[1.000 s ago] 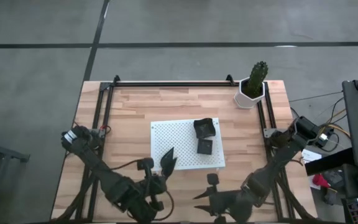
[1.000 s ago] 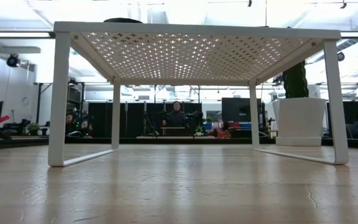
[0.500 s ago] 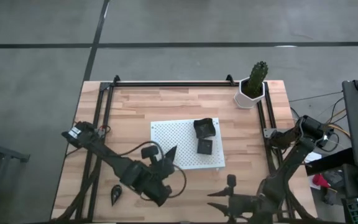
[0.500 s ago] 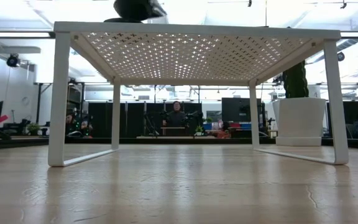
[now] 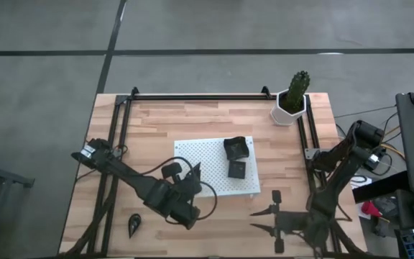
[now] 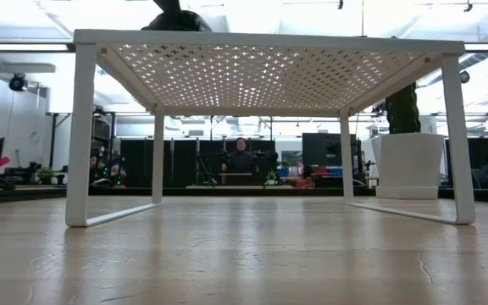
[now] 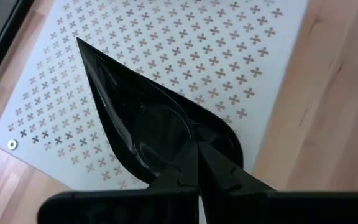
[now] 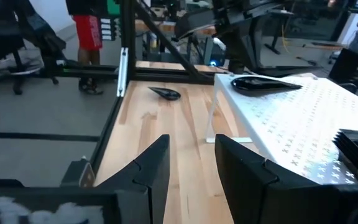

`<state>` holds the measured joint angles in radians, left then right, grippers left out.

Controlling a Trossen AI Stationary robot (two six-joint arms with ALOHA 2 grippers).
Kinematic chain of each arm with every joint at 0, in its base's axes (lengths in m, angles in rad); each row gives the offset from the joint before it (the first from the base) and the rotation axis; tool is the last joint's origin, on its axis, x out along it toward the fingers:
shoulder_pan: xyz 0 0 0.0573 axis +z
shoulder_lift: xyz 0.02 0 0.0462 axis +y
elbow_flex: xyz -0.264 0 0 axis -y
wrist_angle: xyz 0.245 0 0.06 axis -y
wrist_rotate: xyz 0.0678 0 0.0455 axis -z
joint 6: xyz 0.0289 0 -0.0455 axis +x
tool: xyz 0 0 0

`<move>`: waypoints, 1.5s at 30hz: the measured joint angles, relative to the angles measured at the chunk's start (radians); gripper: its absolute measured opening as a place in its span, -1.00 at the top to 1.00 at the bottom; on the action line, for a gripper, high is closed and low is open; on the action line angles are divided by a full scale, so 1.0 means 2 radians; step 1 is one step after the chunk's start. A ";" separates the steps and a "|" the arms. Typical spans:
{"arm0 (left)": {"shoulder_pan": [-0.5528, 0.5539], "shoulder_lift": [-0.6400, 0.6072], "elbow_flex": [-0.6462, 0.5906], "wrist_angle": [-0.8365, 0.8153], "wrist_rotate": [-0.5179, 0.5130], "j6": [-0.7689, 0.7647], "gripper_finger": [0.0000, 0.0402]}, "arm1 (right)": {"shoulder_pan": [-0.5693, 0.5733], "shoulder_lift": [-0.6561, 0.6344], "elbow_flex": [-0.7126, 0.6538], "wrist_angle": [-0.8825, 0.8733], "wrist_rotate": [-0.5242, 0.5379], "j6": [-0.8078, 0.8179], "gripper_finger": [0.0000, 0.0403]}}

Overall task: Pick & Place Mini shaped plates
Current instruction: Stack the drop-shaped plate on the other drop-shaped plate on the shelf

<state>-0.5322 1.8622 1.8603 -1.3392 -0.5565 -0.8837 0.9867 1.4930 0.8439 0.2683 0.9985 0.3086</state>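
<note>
Two square plates (image 5: 236,157) sit right of centre on the white perforated board (image 5: 192,155) in the high view. The left wrist view shows the left gripper (image 7: 197,163) clamped on a teardrop plate (image 7: 143,121)'s rounded end, above the board's lower left. Another teardrop plate (image 5: 134,224) lies lower left on the table (image 5: 157,122). Lower right, the right gripper (image 5: 273,220) is spread, holding nothing.

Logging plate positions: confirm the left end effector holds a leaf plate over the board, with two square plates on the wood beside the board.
Wrong: the high view shows both square plates on the board, not the wood. The left end effector does hold a leaf plate over it.
</note>
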 joint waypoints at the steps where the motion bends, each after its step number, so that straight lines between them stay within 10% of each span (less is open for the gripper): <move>1: 0.001 0.000 0.000 0.000 0.002 0.000 1.00 | 0.000 -0.005 -0.008 0.007 0.000 -0.001 0.39; 32: 0.005 0.000 -0.024 0.034 0.080 -0.002 0.98 | 0.000 -0.072 -0.106 0.040 0.017 0.042 0.39; 45: 0.005 0.000 -0.024 0.046 0.062 0.012 0.51 | 0.000 -0.072 -0.106 0.040 0.017 0.037 0.39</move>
<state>-0.5213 1.8618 1.8123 -1.2474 -0.4325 -0.8589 0.9863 1.3495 0.6319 0.3481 1.0317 0.3817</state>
